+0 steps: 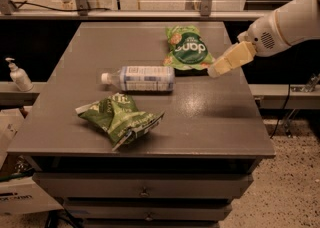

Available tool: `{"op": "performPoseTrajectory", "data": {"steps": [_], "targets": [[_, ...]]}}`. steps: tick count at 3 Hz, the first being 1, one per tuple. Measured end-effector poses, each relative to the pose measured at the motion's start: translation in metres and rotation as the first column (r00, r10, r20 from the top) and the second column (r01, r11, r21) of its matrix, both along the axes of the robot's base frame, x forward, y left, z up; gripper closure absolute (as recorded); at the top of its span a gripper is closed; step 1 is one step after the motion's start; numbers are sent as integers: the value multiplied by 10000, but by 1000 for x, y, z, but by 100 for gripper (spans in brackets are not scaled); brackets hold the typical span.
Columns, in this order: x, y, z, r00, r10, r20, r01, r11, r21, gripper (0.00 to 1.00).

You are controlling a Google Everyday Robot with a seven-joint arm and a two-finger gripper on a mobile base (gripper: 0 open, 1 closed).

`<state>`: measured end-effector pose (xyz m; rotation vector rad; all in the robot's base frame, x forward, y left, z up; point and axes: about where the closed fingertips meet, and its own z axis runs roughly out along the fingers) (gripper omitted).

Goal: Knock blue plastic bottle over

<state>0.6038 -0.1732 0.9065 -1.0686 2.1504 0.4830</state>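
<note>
The blue plastic bottle [140, 78] lies on its side across the middle of the grey table [215, 117], white cap pointing left, pale label facing up. My gripper [215, 71] hangs over the table's right part, to the right of the bottle and clear of it, just beside the right edge of the far green chip bag [186, 48]. The white arm reaches in from the upper right.
A crumpled green chip bag [120, 117] lies near the table's front left. A small white pump-dispenser bottle [18, 75] stands on a ledge to the left. Drawers sit under the tabletop. A cardboard box [22, 197] is on the floor at lower left.
</note>
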Motion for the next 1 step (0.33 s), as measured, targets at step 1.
{"op": "performPoseTrajectory", "data": {"steps": [1], "targets": [[0,1,0,10000,18,-2,-18,10000,-6,0]]}}
